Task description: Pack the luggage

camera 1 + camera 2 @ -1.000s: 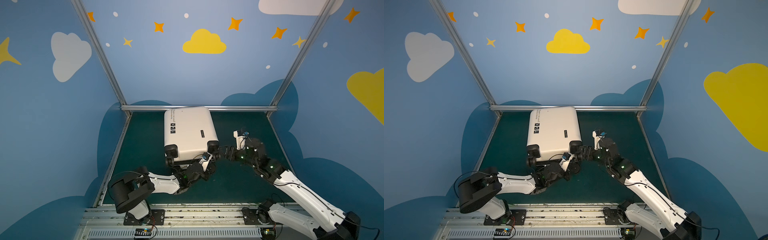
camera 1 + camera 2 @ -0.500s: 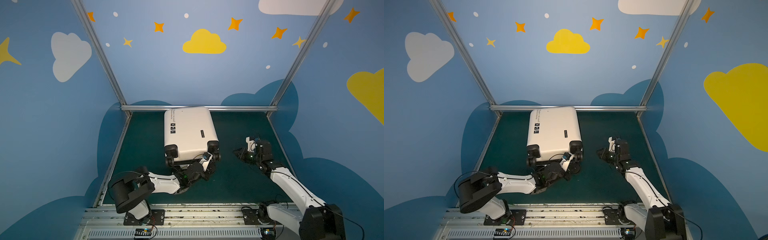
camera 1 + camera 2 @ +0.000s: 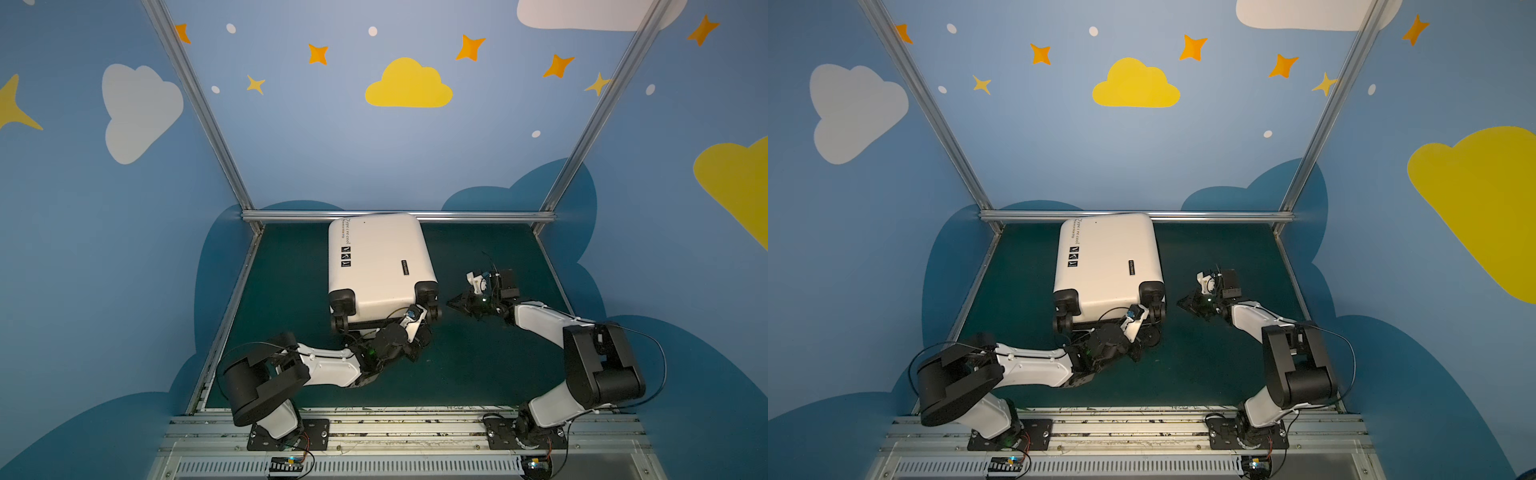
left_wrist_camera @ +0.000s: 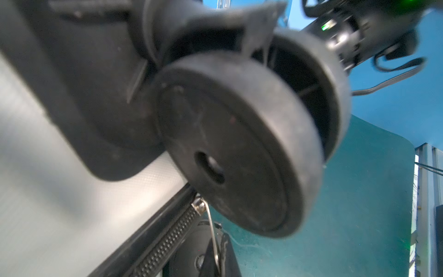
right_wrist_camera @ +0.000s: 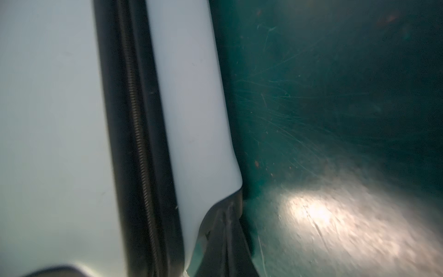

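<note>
Both top views: case lies flat and shut at the back middle of the bench, far end close to the rear rail, wheels toward the arm bases. My guess is that's so both arms can reach the zip end. Left hand sits low at the wheel end, tucked by the wheel nearer the right arm; jaws not readable from up here. Right hand is pressed together to a point, empty, aimed at that same corner, near but not touching. I read it as standing off to leave the left room. Left wrist: blurred wheel fills the shot. Under it runs the black zip band, and a thin metal pull goes down into the left hand's fingertips. That hand is pressed together and looks to be pinching the pull, probably to drag the zip round this corner; the wheel crowds the path, so snag risk. Right wrist: its own closed fingertips are in shot at the bottom. It shows the cream shell, zip teeth meshed along this stretch, and a black corner piece down on the bench. Surface: dark green mat, heavily scratched, with a glare patch. Room: blue walls with painted clouds and stars, aluminium posts at the corners, front rail carrying both bases.
</note>
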Available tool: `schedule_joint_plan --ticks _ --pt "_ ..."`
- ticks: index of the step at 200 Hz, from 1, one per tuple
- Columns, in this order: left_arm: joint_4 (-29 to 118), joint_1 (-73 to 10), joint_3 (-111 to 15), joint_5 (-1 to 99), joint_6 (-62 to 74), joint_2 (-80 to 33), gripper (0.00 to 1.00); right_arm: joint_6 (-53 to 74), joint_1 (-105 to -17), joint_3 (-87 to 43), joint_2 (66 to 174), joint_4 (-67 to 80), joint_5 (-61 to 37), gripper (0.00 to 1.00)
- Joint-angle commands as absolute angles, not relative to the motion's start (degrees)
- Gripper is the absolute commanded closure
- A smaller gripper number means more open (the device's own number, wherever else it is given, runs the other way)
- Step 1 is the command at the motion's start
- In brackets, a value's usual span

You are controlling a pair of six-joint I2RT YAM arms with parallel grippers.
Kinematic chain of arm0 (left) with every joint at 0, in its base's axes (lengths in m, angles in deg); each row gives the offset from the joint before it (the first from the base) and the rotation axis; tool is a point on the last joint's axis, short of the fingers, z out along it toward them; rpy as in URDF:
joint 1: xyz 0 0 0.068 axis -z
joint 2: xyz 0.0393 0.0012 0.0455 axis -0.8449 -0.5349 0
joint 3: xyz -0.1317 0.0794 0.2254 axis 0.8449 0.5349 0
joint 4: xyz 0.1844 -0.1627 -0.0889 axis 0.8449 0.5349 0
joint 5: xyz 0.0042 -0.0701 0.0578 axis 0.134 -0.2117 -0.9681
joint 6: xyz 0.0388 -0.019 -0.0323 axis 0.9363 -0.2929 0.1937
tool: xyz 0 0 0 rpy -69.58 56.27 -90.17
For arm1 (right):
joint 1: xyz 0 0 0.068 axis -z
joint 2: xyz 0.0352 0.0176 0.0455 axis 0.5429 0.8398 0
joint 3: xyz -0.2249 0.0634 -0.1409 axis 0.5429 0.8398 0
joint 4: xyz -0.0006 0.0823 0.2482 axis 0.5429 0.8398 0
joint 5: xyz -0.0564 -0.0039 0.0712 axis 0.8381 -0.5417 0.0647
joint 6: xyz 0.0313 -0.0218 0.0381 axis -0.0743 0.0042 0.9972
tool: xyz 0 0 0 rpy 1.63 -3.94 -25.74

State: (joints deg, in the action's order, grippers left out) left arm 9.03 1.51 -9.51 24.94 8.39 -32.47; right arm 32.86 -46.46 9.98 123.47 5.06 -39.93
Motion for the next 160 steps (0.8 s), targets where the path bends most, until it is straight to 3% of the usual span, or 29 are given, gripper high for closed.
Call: schedule_joint_plan --ticks 1,160 --pt "4.61 2.19 -11.46 29.53 9.62 -32.71 0.97 34.74 -48.5 7.75 126.24 -0.01 -42.56 1.0" --pt "-1.82 3.06 -17.67 33.61 9.22 -40.67 0.98 40.06 -56.15 11.39 131.13 -10.68 -44.39 1.0"
